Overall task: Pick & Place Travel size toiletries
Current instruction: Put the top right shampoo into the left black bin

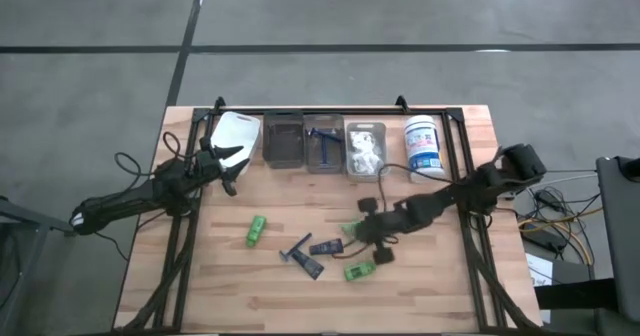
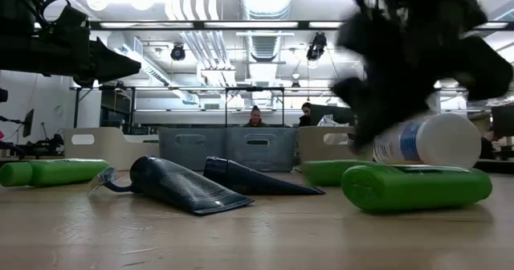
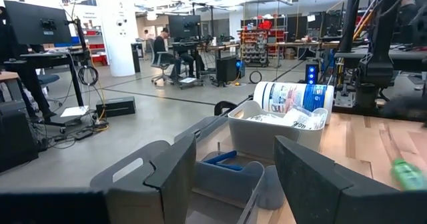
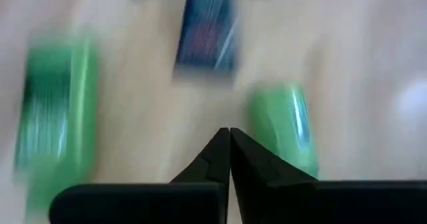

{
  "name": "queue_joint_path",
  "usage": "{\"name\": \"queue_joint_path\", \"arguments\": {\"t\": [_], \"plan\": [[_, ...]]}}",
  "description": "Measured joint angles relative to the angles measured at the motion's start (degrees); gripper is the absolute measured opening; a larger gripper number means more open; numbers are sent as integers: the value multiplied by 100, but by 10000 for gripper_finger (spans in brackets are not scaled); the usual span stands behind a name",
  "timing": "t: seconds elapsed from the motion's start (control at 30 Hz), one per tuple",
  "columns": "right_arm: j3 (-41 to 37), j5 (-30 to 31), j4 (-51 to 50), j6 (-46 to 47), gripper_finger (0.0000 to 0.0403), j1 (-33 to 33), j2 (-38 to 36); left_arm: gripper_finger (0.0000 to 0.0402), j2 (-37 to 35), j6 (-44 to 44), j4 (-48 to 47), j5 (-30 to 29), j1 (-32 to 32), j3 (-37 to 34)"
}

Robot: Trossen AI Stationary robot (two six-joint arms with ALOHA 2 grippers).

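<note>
So the right pincer point(image 1: 372, 238) is sitting low over the middle right of the overhead frame, and in its own wrist view the two fingers are pressed tip to tip with nothing between them, so it's closed and empty. The toiletries left to sort are scattered on the tabletop point(image 1: 440, 286) around it: one green bottle point(image 1: 359, 271) just below the pincer, another point(image 1: 352, 230) right at its left side and partly hidden by it, a third point(image 1: 256, 230) off toward the center left, and two dark tubes point(image 1: 326, 247) plus a razor point(image 1: 296, 250) lying close together between them. Up along the top edge there's a row of bins, with the packets point(image 1: 365, 152) in the clear bin point(image 1: 365, 128) and a blue razor point(image 1: 322, 142) in the dark bin point(image 1: 324, 123) next to it, and the white tub point(image 1: 423, 144) to the right of those. The left pincer point(image 1: 229, 172) waits at the upper left beside the bins, open with nothing in it. My take: the step is a grab of one of the nearby green bottles, and it can't happen with the fingers shut like that. I'd spread them first, line them across the bottle's narrow width, and come straight down so it doesn't roll away. Also watch the neighbor bottle, they're close enough to get nudged.
</note>
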Motion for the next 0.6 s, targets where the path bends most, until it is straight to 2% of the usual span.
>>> {"name": "queue_joint_path", "arguments": {"t": [0.17, 0.23, 0.3, 0.37, 0.6], "plan": [[-4, 1808, 352, -670, 8, -54, -381, 206, 0, 0, 0, -6, 0, 0], [-6, 2108, 292, -736, 8, -97, -561, 207, 0, 1, 0, 1, 0, 0], [-6, 2043, 134, -639, 8, -116, -737, 207, 0, 0, 0, -2, 0, 0], [-12, 1703, -105, -439, 8, -143, -889, 207, 0, 0, 0, -2, 0, 0], [-14, -151, -308, 176, 8, -170, -1311, 206, 1, 0, 0, -2, 2, 0]]}}
